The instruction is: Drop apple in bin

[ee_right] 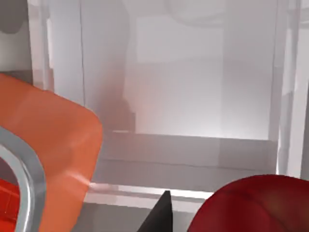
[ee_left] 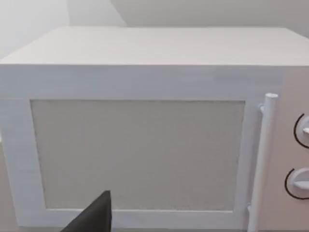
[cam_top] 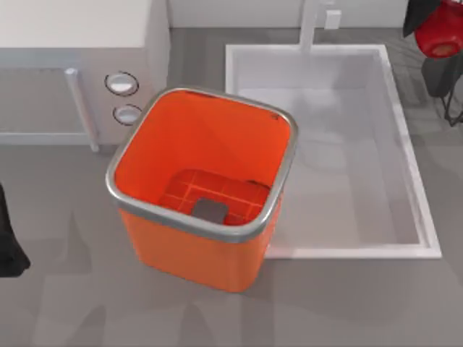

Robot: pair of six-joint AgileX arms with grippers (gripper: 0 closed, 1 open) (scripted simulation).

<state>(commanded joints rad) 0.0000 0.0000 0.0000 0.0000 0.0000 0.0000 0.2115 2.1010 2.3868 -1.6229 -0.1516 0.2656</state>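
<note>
The apple (cam_top: 441, 32), glossy and red, hangs in the air at the top view's far right corner, beyond the sink's right side, with my right gripper (cam_top: 440, 37) shut on it. The right wrist view shows the apple (ee_right: 251, 205) close up beside one dark finger (ee_right: 163, 217). The bin (cam_top: 269, 217), bright orange with a silver rim, stands upright at the table's middle, well to the left of the apple. Its gridded floor holds only a grey square. My left arm (cam_top: 7, 246) is parked at the table's left edge.
A white sink basin (cam_top: 416, 242) lies right of the bin, between it and the apple, with a tap (cam_top: 311, 25) at the back. A white microwave (cam_top: 79, 43) stands at the back left, with its door (ee_left: 137, 154) facing the left wrist camera.
</note>
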